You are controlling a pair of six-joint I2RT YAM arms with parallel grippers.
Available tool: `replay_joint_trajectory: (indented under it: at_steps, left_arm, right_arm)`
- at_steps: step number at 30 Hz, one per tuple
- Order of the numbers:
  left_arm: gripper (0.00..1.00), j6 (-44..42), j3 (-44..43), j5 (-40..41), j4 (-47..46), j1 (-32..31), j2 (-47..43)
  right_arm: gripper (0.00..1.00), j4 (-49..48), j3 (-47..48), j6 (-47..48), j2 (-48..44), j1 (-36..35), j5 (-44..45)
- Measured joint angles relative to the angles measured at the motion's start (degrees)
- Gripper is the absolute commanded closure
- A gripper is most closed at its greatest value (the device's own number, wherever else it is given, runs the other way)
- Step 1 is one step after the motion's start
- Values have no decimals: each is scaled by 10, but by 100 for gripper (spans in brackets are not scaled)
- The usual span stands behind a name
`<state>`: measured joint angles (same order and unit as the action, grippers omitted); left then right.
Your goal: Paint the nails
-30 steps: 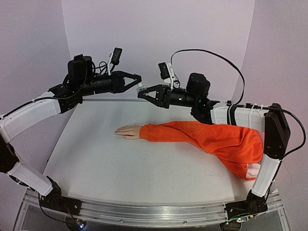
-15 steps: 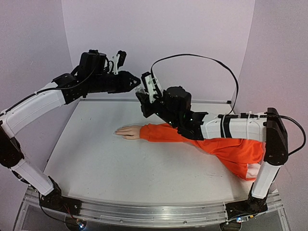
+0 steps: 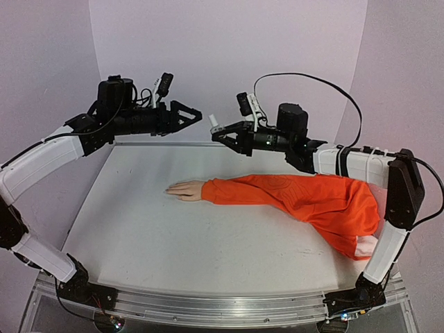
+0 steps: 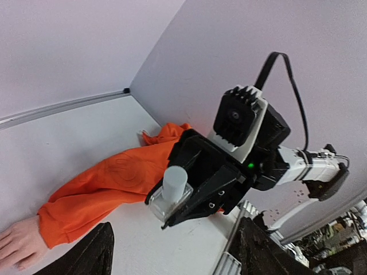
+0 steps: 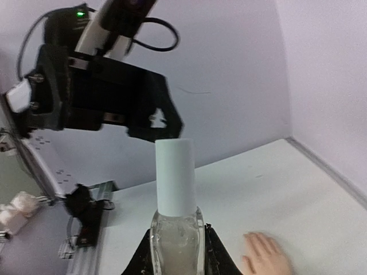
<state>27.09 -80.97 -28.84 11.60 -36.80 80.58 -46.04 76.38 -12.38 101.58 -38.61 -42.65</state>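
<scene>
A small clear bottle (image 3: pixel 216 127) with a white cap (image 5: pixel 175 177) is held high above the table, my right gripper (image 3: pixel 222 133) shut on its glass body (image 5: pixel 176 240). My left gripper (image 3: pixel 193 114) hangs just left of it, open, nothing between its fingers (image 4: pixel 92 252); the cap (image 4: pixel 174 182) points toward it across a small gap. On the table below lies the pale mannequin hand (image 3: pixel 184 189), palm down, coming out of the orange sleeve (image 3: pixel 298 198). Its nails are too small to make out. The hand (image 5: pixel 266 258) lies below and left of the bottle.
The orange sleeve's bunched end (image 3: pixel 354 229) lies at the right by the right arm's base. Lilac walls (image 3: pixel 229 55) close the table (image 3: pixel 173 243) at the back and both sides. A metal rail (image 3: pixel 222 305) runs along the near edge.
My left gripper's jaws have opened and it now stands apart from the bottle's cap. The right arm has swung back up and to the right from a lower, twisted pose, still holding the bottle.
</scene>
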Motion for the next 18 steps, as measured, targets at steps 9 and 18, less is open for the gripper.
replay_joint_trajectory:
  at_steps: [9, 18]
  left_arm:
    - [43, 17, 0, -107, -80, -7, 11]
    - [78, 13, 0, -124, -91, -20, 25]
  right_arm:
    - [100, -99, 25, -158, 10, -16, -151]
    - [100, -161, 34, -235, 47, -16, -178]
